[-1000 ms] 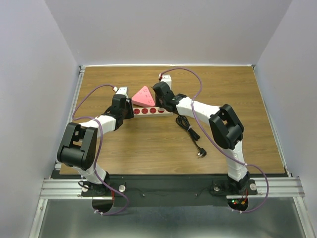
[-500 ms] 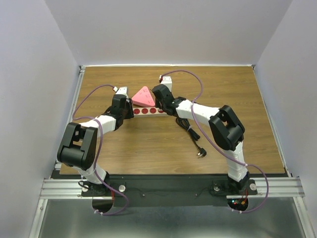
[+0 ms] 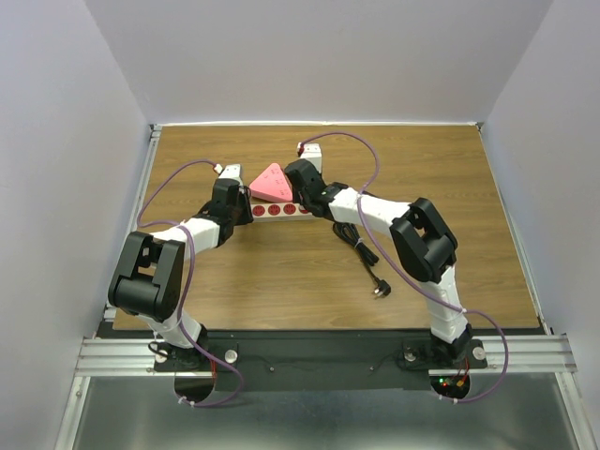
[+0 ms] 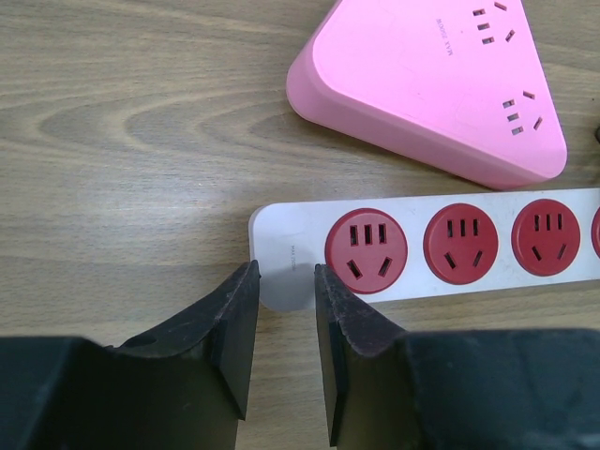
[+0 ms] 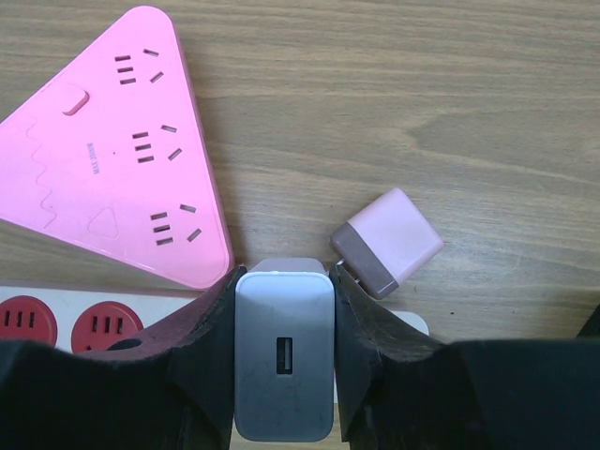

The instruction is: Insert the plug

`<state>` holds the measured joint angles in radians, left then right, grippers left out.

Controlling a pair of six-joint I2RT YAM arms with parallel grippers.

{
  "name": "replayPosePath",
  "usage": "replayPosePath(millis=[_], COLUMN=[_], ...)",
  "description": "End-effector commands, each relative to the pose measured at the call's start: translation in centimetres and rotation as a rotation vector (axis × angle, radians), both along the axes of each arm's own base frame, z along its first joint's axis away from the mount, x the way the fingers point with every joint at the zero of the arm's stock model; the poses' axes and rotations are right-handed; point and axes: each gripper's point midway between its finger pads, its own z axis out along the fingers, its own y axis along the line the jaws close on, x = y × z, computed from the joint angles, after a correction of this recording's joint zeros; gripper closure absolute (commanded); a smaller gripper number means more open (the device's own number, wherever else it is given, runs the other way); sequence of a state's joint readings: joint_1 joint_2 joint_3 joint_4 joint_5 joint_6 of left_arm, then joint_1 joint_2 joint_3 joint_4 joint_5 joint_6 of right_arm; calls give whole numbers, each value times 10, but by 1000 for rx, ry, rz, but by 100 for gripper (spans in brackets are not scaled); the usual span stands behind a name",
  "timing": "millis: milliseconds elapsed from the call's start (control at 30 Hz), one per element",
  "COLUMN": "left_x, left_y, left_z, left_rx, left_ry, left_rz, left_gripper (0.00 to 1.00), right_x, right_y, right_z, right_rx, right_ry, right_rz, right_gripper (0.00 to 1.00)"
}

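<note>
The right arm has barely moved over the last second, keeping its tool (image 5: pixel 282 281) over the right end of the white strip (image 4: pixel 286 239). The left arm has not visibly moved. The right tool is clenched on the grey plug (image 5: pixel 284 361), one finger on each flank.

The plug hangs over the right end of the strip, close by a corner of the pink triangular block (image 5: pixel 103 150) and just beside a small pink adapter (image 5: pixel 386 242). Its pins are hidden beneath it, so I cannot tell whether they have met a socket. My judgement is that this is the lining-up step, with the push down not yet made.

The left tool (image 4: pixel 284 277) is released, its jaws a little apart and grasping nothing. Its tips sit at the near edge of the strip's left end, likely to steady it.

The worktop (image 3: pixel 450 187) is wood-grained brown. The strip and the block lie left of centre, nearer the far edge. A loose black cable (image 3: pixel 361 246) trails towards the near edge, right of centre. Plain pale walls (image 3: pixel 319 56) close in three sides.
</note>
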<state>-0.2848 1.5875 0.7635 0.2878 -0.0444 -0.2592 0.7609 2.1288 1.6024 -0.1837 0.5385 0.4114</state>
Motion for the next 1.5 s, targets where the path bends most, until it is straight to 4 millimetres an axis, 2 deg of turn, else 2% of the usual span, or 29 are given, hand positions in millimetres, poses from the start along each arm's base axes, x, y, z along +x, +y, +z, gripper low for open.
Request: replayPosePath(millis=[0,133,333,433,567,667,767,933,1133,1367,1467], left_x=[-22,-22,-23,-22,-22,-22,-23,-22,-22,-23,-23], left_y=[-49,-49,-51,-51,-53,-54,-53,-53,-56,-56,-56], left_z=[0,0,0,0,0,1,2,1,-2,0,1], left_rx=[-128,-128,-136,-136,-137,-138,-136,-134,-137,-139,-139], left_ry=[40,40,43,43,44,43,40,43,49,45,43], left_rz=[-151,-150,-151,-150,-155,-155,-153,-154,-157,-156,-156], left_gripper=[60,60,61,61,61,61,61,61,62,62,62], right_x=[-68,-80,-93,-92,-77,-74,-78,-97,-108,-106,-110], right_y=[-66,-79,-84,-87,-74,-70,-75,-94,-94,-90,-96], right_z=[-106,-113,-117,-117,-114,-120,-124,-133,-138,-152,-153], right_rx=[-346,-364,-358,-376,-377,-384,-392,-436,-490,-504,-521], right_ry=[339,350,359,353,330,336,346,361,345,361,363], right_rz=[26,8,10,7,27,37,30,-7,-6,4,-3], right_gripper=[100,100,100,100,100,100,100,99,100,99,100])
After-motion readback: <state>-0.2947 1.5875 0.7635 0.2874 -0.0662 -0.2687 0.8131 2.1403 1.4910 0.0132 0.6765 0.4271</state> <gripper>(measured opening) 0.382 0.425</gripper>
